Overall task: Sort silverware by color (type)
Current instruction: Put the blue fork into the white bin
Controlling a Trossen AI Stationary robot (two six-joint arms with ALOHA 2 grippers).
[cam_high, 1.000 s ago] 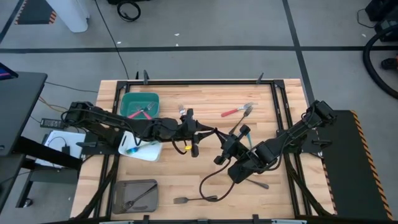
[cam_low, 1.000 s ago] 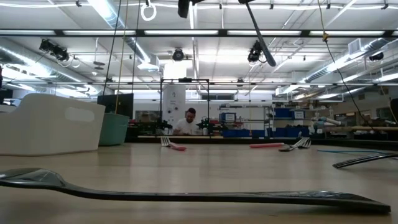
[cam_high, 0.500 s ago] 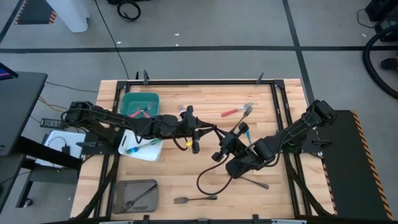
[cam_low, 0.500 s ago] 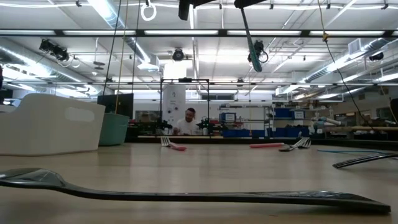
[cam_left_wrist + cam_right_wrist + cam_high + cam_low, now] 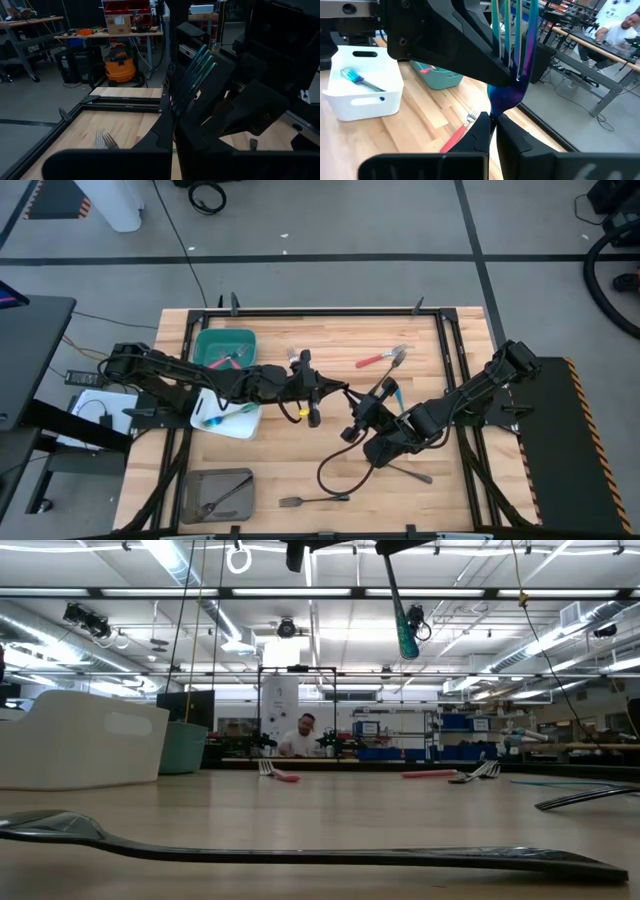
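Mid-air handover: the right gripper [image 5: 372, 406] is clamping a blue fork [image 5: 512, 60] by its neck, tines up, while the left gripper [image 5: 330, 390] is closing on those tines from just beside it. If the right lets go before the left's pinch is firm, the fork could be slipping down to the table [image 5: 330, 340].

Both arms meet mid-table, left gripper [image 5: 335, 380] and right gripper [image 5: 368, 406] fingers closed.

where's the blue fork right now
The blue fork is above the table's middle, pinched in the right gripper, with the shut left gripper at its tines.
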